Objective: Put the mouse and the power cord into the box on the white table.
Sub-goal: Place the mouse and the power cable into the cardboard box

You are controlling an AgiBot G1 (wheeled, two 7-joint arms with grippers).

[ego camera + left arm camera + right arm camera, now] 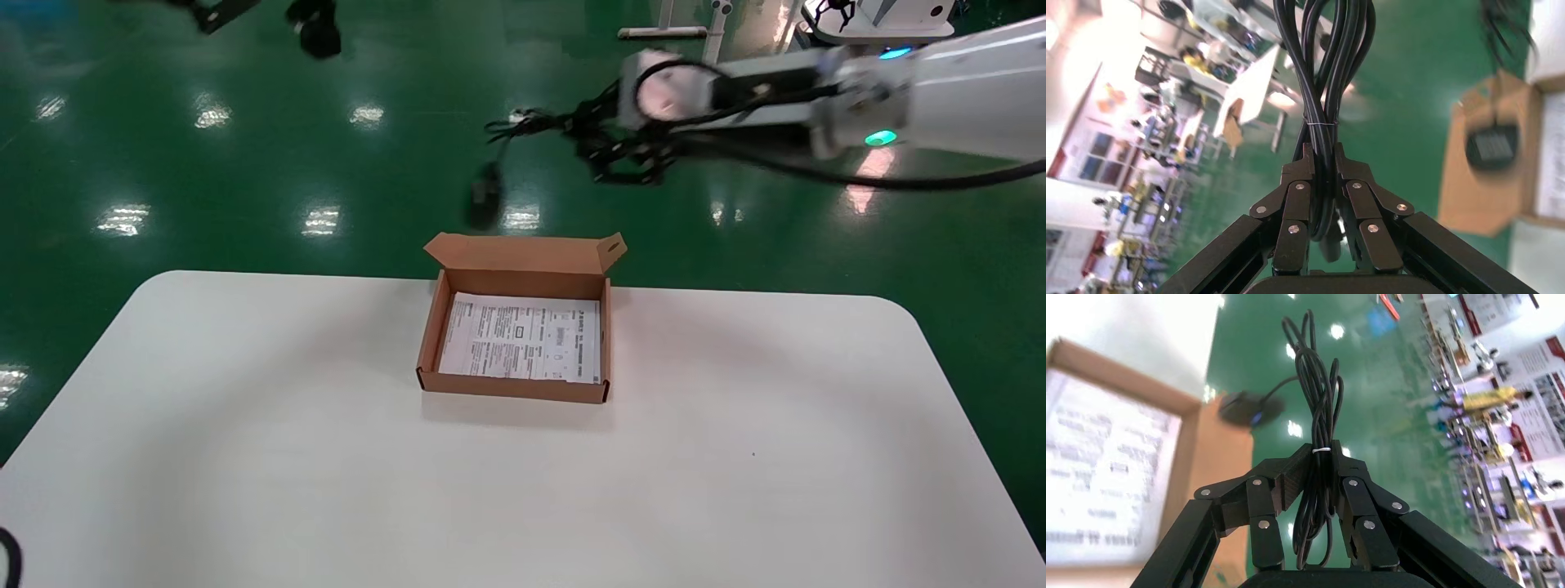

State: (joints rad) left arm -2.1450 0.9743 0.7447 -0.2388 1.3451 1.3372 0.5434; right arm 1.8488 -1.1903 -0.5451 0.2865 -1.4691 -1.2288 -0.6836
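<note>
The box (513, 389) lies open at the middle of the white table's far edge, its flap lid standing at the far side and a printed sheet on its bottom. My right gripper (609, 149) hangs beyond the box, over the green floor. It is shut (1320, 450) on the mouse's thin bundled cable (1315, 386). The mouse (485, 196) dangles below it, just past the flap, blurred (1248, 410). My left gripper (1324, 153) is shut on the thick looped power cord (1324, 67). In the head view that cord (317, 33) shows only at the top edge, far left of the box.
Green floor (204, 180) surrounds the table beyond its far edge. White stand legs (663, 33) are at the back right. A black cable end (8, 559) shows at the table's near left corner. The box (1486, 202) appears off to one side in the left wrist view.
</note>
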